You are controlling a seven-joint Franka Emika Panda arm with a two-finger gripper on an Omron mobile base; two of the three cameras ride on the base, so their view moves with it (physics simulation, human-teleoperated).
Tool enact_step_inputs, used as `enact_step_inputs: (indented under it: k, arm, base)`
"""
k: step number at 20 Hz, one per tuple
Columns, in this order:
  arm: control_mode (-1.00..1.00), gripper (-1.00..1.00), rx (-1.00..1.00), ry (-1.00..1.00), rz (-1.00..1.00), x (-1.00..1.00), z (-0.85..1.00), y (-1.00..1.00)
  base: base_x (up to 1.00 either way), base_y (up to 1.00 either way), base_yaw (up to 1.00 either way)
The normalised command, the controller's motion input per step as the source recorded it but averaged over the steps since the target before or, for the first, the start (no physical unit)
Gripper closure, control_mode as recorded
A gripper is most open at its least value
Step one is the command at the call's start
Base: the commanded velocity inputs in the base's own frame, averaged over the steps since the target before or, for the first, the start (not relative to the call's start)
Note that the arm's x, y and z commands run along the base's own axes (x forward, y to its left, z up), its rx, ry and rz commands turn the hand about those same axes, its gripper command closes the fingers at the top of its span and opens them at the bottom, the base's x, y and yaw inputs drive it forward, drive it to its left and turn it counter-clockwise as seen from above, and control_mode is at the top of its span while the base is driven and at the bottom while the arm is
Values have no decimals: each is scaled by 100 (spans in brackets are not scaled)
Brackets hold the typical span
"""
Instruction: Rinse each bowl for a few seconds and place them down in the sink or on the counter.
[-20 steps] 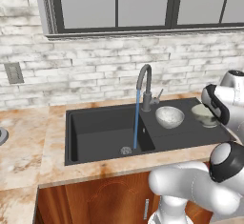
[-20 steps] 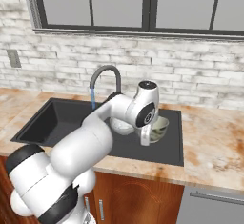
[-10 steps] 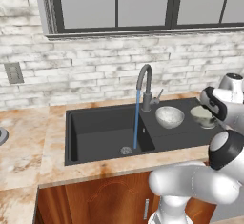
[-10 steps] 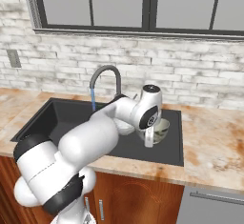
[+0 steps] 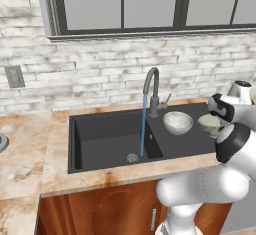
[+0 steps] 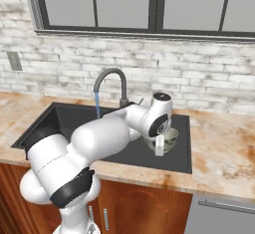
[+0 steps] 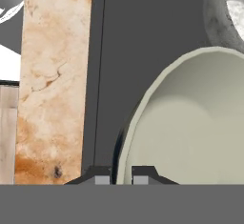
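I see my jaws (image 7: pixel 120 174) pinched on the rim of the pale round bowl (image 7: pixel 190 123), over the flat side shelf of the matte black sink (image 5: pixel 110 139); the speckled grey bowl (image 5: pixel 178 122) sits close alongside; the deep basin lies open beneath the running tap (image 5: pixel 151 90); the marbled beige tabletop (image 7: pixel 52 75) edge is near.

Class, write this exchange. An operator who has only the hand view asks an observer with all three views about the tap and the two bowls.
Operator: My jaws pinch the pale bowl by its rim. Is water running?
Observer: Yes. A blue stream falls from the tap into the deep basin.
Operator: Where does the speckled bowl sit?
Observer: Upright on the sink's flat side section, between the tap and your pale bowl.
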Motion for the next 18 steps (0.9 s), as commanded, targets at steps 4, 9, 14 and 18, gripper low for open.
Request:
enact_step_inputs:
  k: [4, 9, 14, 18]
  arm:
    - [-100, 100, 2, 1, 4, 16, -22, -9]
    - [-100, 100, 3, 2, 4, 16, -24, -10]
    - [-100, 100, 3, 2, 4, 16, -23, -12]
    - [-100, 100, 3, 1, 3, 14, -22, -14]
  base:
    - [0, 0, 0]
    - [0, 0, 0]
    - [0, 0, 0]
    - [0, 0, 0]
